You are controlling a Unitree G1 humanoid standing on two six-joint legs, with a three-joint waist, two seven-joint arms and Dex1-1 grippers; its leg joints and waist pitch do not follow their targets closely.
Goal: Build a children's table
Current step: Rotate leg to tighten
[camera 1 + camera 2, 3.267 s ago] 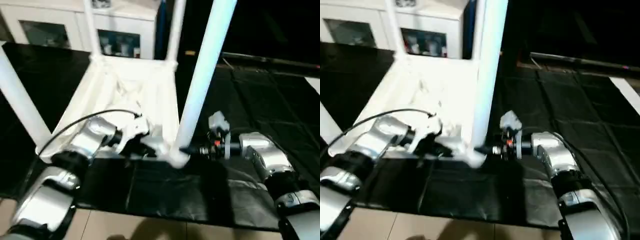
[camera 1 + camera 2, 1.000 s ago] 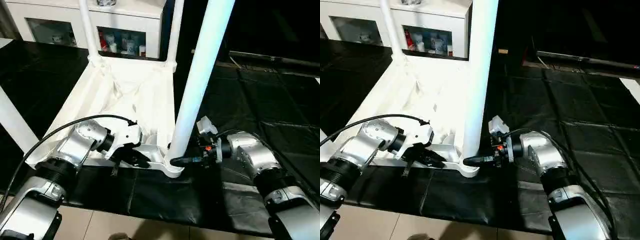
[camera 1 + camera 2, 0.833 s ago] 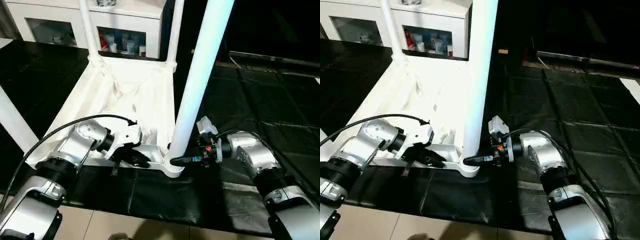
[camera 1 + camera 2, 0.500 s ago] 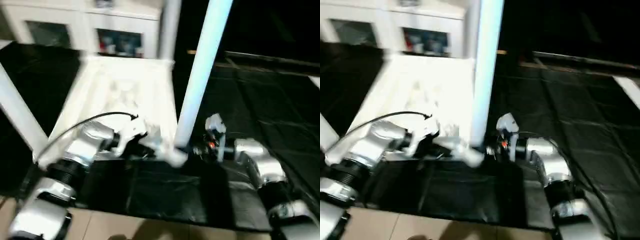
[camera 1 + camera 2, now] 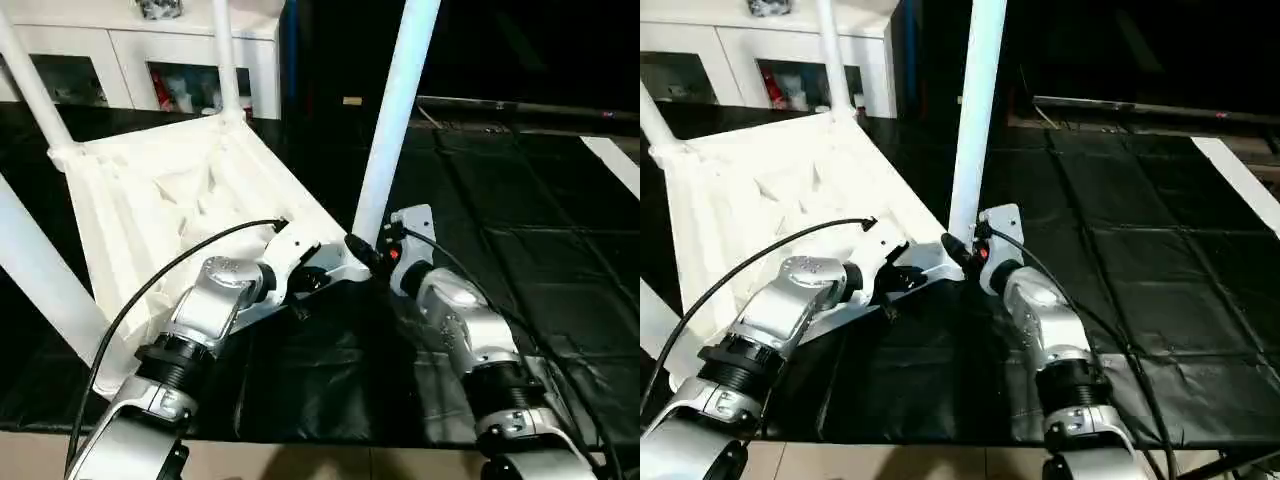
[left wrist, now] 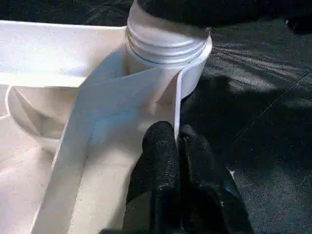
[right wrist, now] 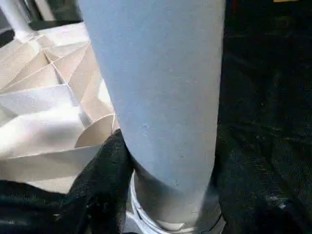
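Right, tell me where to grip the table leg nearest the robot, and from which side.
Grip the nearest leg low, just above its socket, where it is thickest and round. Come level from the mat side, as the right gripper does; the table frame's ribs block the other side.

No text, label, brand or number can be read anywhere.
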